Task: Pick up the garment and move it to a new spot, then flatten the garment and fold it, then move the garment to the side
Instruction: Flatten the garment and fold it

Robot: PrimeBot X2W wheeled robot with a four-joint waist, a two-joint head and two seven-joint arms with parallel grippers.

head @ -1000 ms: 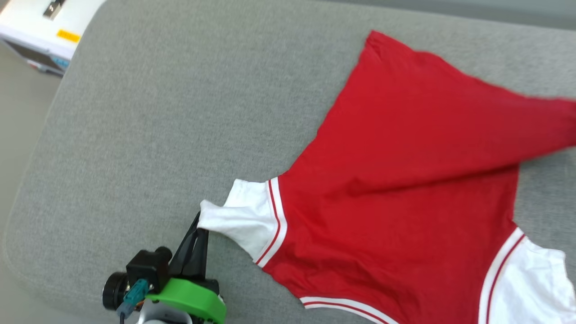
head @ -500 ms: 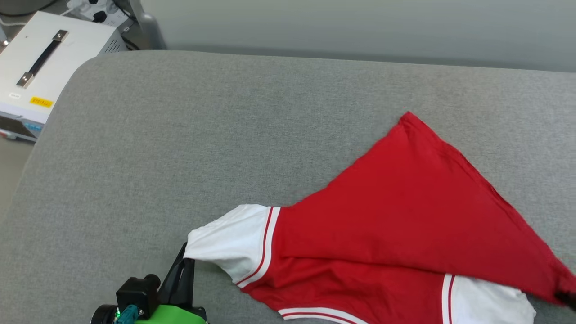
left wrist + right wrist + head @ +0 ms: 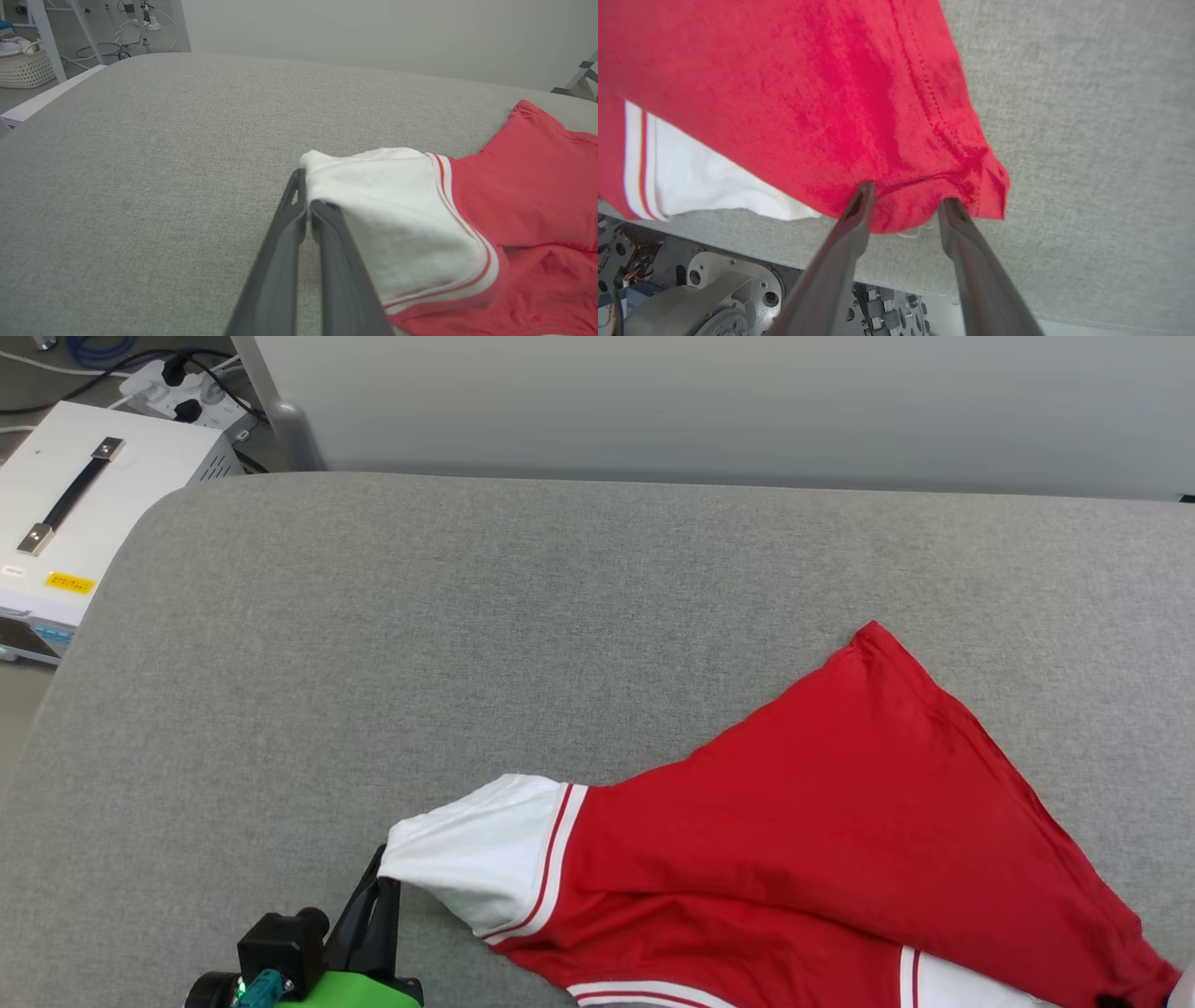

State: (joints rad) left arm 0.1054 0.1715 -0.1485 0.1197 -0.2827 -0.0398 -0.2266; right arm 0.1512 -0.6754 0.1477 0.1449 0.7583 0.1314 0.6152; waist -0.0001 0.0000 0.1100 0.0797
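Since the frame one second earlier the head camera has tilted up. The garment (image 3: 822, 821) has also changed: its red hem, then stretched out to the right, now lies folded down over the right-hand sleeve (image 3: 962, 985).

Left to right, head view: a white case (image 3: 84, 523) stands beyond the desk (image 3: 467, 616), well to the left of the left gripper (image 3: 383, 882). This gripper is clenched on the edge of the white left-hand sleeve (image 3: 476, 868), which is lifted slightly off the grey desk cover. Right of the gripper runs the red-and-white striped trim (image 3: 555, 859), then the plain red body, spread as a triangle.

The left wrist view adds the left gripper (image 3: 306, 210) with its fingers pressed together on the sleeve (image 3: 397, 214), and a wicker basket (image 3: 25, 67) on the floor far to its left.

The right wrist view adds the right gripper (image 3: 908, 196) with its fingers parted, released. The stitched red hem corner (image 3: 971, 177) bunches at its tips, and the white sleeve (image 3: 705, 177) lies under the red panel to the gripper's left. The robot's base (image 3: 691, 298) lies below the desk edge.
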